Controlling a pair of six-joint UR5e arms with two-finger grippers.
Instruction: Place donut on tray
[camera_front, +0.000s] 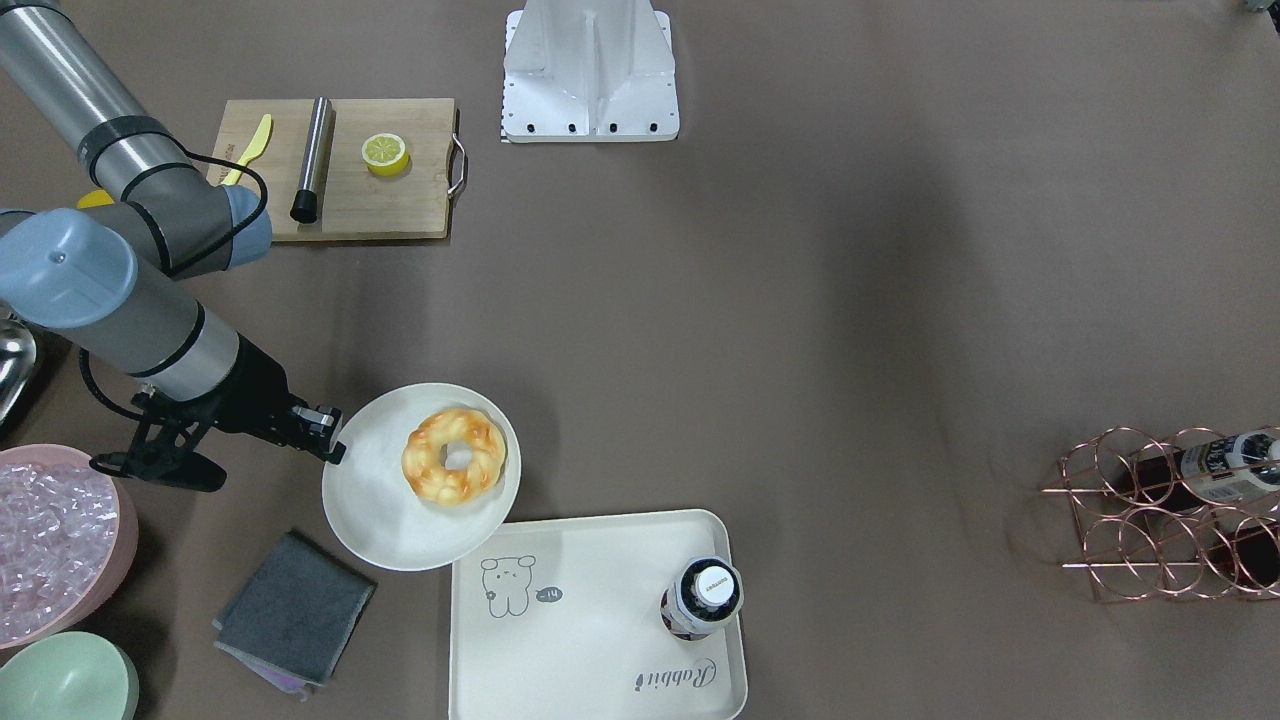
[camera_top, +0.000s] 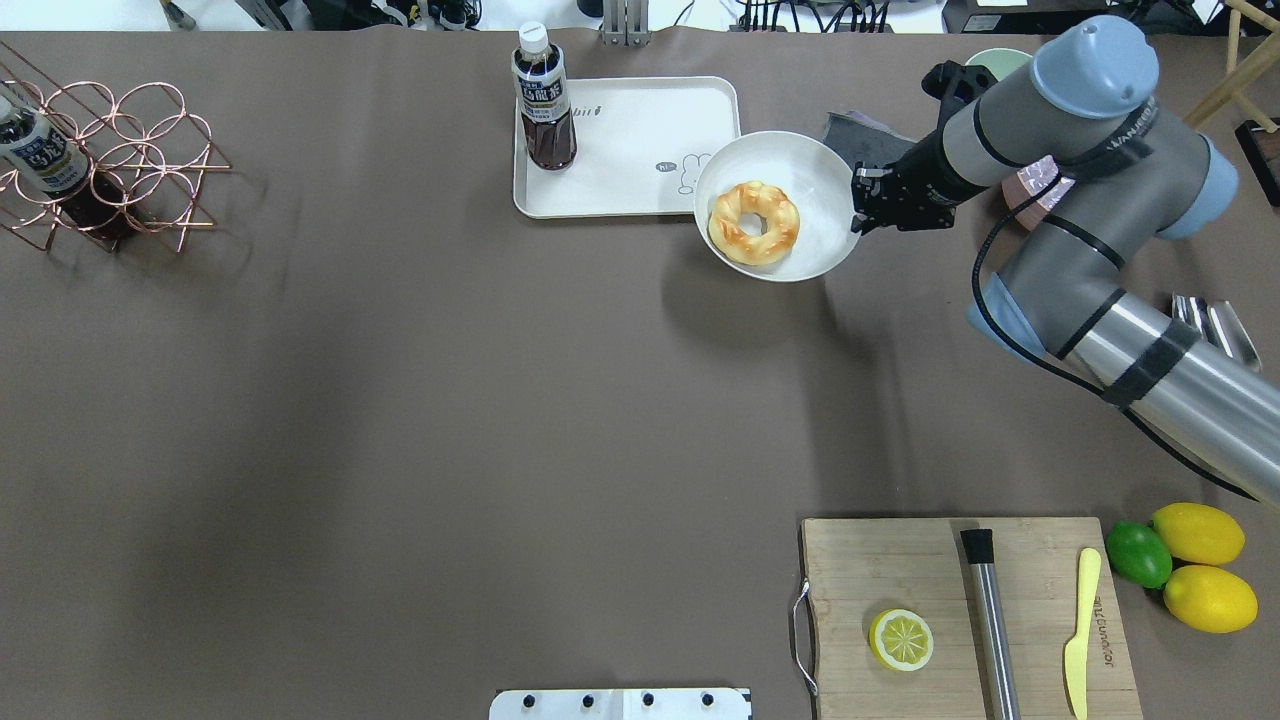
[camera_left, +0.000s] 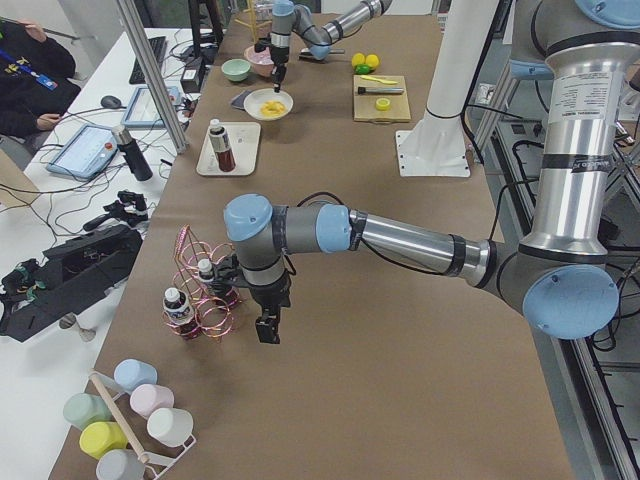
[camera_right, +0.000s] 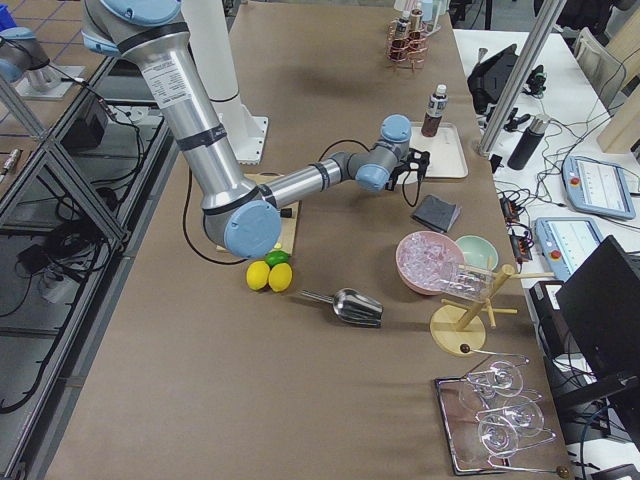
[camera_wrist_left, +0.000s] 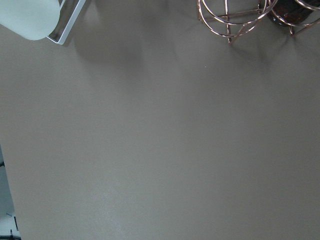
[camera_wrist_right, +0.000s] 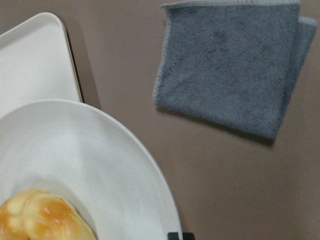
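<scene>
The donut (camera_front: 455, 455), a golden-orange braided ring, lies on a round cream plate (camera_front: 380, 510). My right gripper (camera_front: 335, 440) is shut on the plate's rim and holds it off the table, its edge over a corner of the tray (camera_front: 600, 640). The cream tray has a bear drawing and "Rabbit" script. The overhead view shows the donut (camera_top: 753, 222), plate (camera_top: 815, 165), tray (camera_top: 640, 140) and right gripper (camera_top: 858, 205). The right wrist view shows the donut (camera_wrist_right: 45, 217) on the plate (camera_wrist_right: 75, 150) above the tray (camera_wrist_right: 35, 60). My left gripper (camera_left: 268, 330) hangs by the wine rack; I cannot tell whether it is open.
A dark bottle (camera_front: 702, 598) stands on the tray's far side. A grey cloth (camera_front: 295, 607), a pink bowl of ice (camera_front: 50, 540) and a green bowl (camera_front: 65, 680) lie near the right arm. A cutting board (camera_front: 380, 200) holds a lemon half (camera_front: 385, 153). A copper wine rack (camera_front: 1170, 510) stands at the other end.
</scene>
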